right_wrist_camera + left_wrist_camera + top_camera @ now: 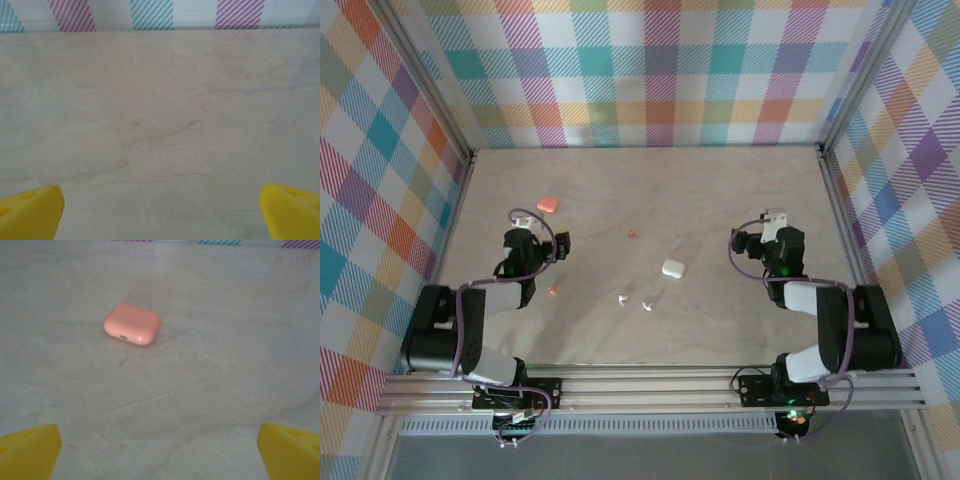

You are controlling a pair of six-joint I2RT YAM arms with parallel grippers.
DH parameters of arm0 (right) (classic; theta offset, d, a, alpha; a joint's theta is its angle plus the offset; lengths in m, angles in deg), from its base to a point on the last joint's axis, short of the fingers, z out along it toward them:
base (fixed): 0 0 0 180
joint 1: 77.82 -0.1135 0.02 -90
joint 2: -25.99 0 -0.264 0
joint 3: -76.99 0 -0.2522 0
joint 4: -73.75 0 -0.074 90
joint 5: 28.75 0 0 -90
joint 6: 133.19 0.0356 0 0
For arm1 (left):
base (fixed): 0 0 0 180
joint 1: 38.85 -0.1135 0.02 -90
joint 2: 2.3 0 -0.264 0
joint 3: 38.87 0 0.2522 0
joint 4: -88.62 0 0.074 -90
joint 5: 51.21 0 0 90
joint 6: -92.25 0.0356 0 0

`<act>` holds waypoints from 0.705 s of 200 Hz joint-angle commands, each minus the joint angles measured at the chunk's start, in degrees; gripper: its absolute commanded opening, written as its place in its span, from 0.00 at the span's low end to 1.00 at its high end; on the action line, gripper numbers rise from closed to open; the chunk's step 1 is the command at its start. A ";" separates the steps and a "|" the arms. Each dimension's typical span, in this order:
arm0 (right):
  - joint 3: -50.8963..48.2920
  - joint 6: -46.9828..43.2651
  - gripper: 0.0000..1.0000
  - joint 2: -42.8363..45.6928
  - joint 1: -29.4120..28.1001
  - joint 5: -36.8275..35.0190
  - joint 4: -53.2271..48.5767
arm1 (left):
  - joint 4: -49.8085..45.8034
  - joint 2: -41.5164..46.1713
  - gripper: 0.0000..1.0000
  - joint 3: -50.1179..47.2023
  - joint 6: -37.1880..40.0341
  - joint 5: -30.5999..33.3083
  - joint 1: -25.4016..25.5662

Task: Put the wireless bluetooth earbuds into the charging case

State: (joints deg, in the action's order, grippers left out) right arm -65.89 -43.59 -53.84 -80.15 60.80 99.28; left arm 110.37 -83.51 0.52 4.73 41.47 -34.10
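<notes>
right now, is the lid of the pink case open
No, the pink charging case lies on the table as one closed, rounded shell.

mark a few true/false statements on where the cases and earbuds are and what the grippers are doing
1. The pink charging case is shut. True.
2. The left gripper grips the pink charging case. False: it is open, and the case lies untouched on the table ahead of it.
3. Two white earbuds lie close together, nearer the arm bases than the white charging case. True.
4. The white charging case stands against the back wall. False: it lies mid-table, between the arms.
5. The right gripper is open over bare table. True.
</notes>
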 commanded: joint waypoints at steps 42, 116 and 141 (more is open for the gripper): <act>16.86 10.25 0.84 10.01 -4.45 7.66 -42.78 | -30.82 14.03 0.94 11.16 -9.78 -3.78 6.75; 30.22 -2.85 0.78 -6.72 -21.90 20.36 -59.94 | -35.96 11.01 0.93 7.95 -21.75 -6.64 25.21; 33.91 -2.86 0.78 -10.25 -22.02 19.39 -63.71 | -36.78 9.74 0.92 8.25 -23.97 -6.72 28.29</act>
State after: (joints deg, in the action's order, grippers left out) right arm -36.69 -43.05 -61.79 -102.42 77.43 42.89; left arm 75.86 -72.88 9.02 -15.01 35.13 -8.29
